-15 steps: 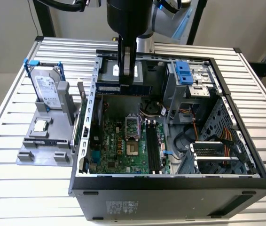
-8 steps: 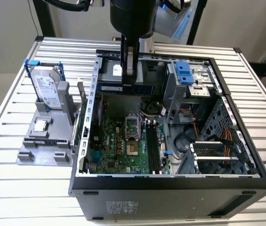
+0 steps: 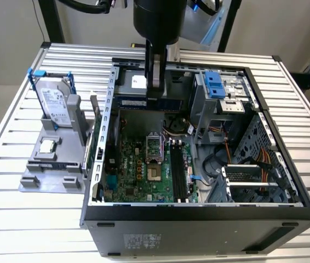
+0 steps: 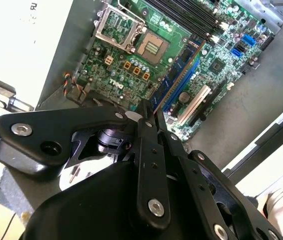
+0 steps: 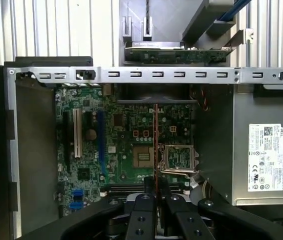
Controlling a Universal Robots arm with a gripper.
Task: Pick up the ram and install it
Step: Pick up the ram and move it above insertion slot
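Where my black metal hand (image 3: 156, 92) hangs over the open tower case (image 3: 199, 213), it is closed narrow on the ram (image 3: 136, 102).

- The ram: long, thin, flat stick, dark blue. It is level above the green motherboard (image 3: 138, 164) and edge-on in the first wrist view, with an orange-gold strip along one edge.
- Surface (image 3: 23, 224): ribbed pale aluminium.

Motherboard (image 3: 138, 164) inside case (image 3: 199, 224), hard drive (image 3: 53, 104) beside case on exterior view's left, ram (image 3: 174, 103) above motherboard.
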